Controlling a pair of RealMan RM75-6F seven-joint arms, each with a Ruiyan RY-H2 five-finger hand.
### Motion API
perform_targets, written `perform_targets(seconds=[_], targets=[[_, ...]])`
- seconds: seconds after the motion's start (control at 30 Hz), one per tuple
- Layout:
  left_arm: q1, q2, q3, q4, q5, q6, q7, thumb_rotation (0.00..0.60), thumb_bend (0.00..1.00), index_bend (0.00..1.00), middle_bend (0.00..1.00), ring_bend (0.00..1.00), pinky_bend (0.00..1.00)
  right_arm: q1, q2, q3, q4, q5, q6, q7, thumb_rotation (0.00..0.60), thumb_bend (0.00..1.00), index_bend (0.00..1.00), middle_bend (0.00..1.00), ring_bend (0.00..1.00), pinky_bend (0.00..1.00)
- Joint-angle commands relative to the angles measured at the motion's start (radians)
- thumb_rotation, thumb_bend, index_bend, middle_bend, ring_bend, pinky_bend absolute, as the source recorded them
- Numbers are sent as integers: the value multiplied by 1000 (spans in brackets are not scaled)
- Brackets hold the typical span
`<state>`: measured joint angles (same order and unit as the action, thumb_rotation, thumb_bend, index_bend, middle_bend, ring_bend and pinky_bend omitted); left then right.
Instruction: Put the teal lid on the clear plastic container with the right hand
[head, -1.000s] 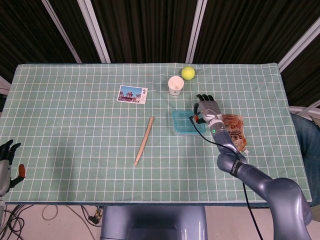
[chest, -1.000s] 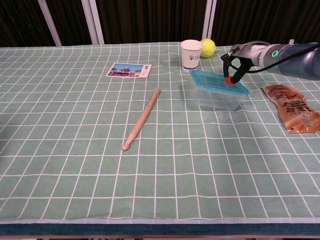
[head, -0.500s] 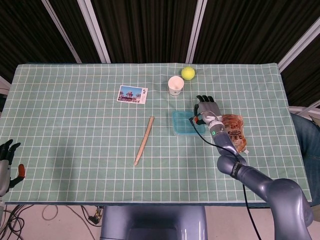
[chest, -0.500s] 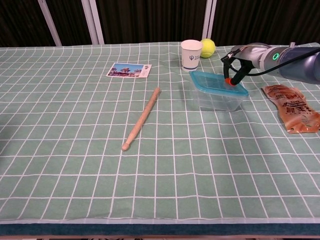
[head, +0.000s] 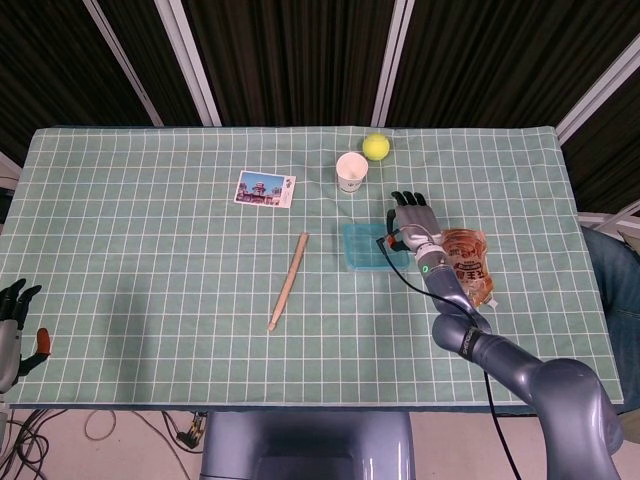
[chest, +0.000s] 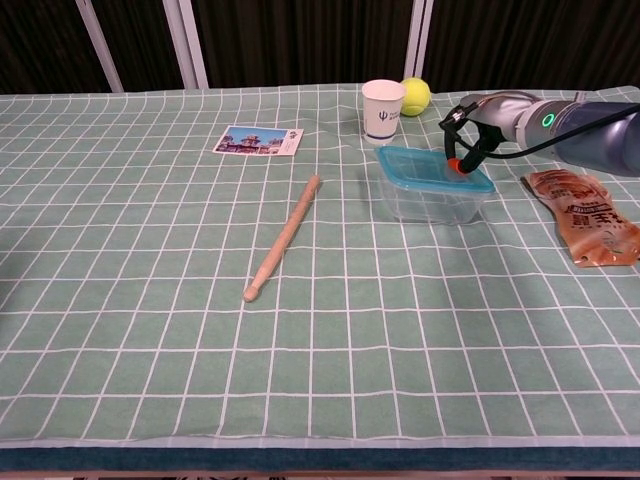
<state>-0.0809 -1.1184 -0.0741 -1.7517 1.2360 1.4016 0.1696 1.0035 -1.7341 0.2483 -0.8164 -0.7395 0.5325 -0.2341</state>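
- Head view: the teal lid (head: 368, 246) lies on top of the clear plastic container (head: 372, 262), right of the table's (head: 150, 300) middle and nearer the far edge. The right hand (head: 414, 220) reaches over the lid's right edge; from above I cannot tell whether the fingers pinch it or only press. The left hand (head: 14, 322) hangs off the near left corner, fingers apart, holding nothing.
- Chest view: the lid (chest: 434, 166) looks roughly level on the container (chest: 432, 200), so I judge this to be the seating step. The right hand (chest: 478, 120) has an orange fingertip (chest: 455, 165) touching the lid's right rear edge; a grip is not plain.
- Next move, as I judge it: press down until the rim sits all round, then lift the hand straight off without dragging the lid.
- Only the head view shows the left hand; only the chest view shows the container's clear wall and the fingertip contact.
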Motion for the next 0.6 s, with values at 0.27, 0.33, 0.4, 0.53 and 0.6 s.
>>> perform_targets(seconds=[0.27,0.33,0.4,0.53,0.6], targets=[[0,0,0,1,1,1,-1,600,568,114,0,0,0,1,-6,-3,10,5,-15,-6,600,472,667,108,0,0],[0,0,0,1,1,1,-1,600,568,114,0,0,0,2,-8,-3,11,5,-17,-7,600,472,669,108,0,0],[0,0,-1,1,1,2,-1,600,568,114,0,0,0,2,-10,-3,14,6,-19,-7,600,472,669,108,0,0],[1,0,-1,1,2,3,-2,600,568,115,0,0,0,2,-14,-4,15,6,-17,-9,600,473,670,108,0,0],[1,0,-1,1,3,3,-3,600,568,114,0,0,0,2,-14,-4,14,6,-15,-10,600,472,670,108,0,0]])
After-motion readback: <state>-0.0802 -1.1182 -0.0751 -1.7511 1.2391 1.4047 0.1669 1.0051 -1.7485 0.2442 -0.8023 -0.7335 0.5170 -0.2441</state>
